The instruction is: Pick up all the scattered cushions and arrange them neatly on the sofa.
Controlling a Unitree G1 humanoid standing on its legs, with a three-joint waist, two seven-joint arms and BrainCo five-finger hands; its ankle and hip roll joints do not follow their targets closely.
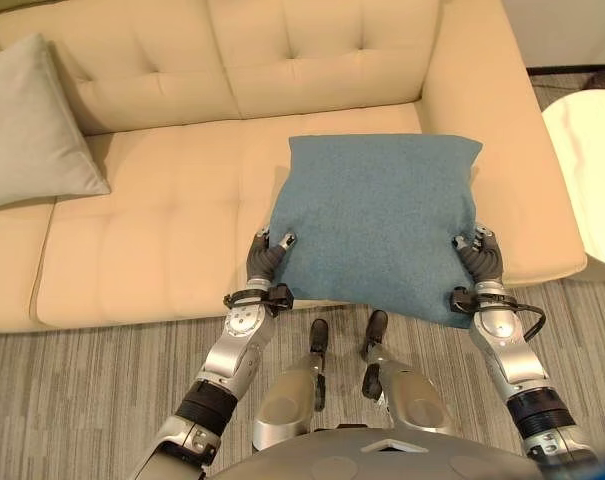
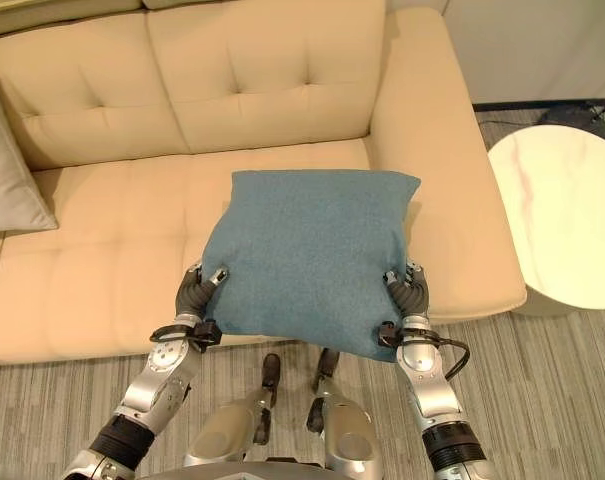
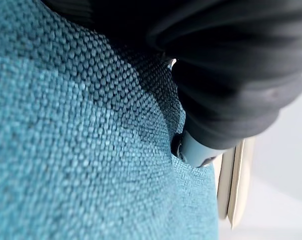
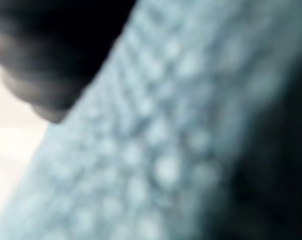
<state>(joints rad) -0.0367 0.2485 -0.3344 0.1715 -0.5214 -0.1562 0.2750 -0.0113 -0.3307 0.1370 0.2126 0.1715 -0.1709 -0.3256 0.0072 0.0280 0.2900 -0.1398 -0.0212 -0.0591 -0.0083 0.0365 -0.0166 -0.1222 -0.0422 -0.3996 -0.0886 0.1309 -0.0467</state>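
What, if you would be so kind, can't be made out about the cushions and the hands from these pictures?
- Left hand: the blue cushion hides how its fingers close beneath the edge.
- Right hand: the same, and its wrist view is too blurred to help.
- Grey cushion: cut off by the left edge in both eye views.
- Blue cushion's underside: hidden, so whether it rests on the sofa seat is unclear.
- White round table: cut off at the right edge.

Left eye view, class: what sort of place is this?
Probably a living room or lounge: a cream tufted sofa with a grey cushion, a round white side table, and striped carpet.
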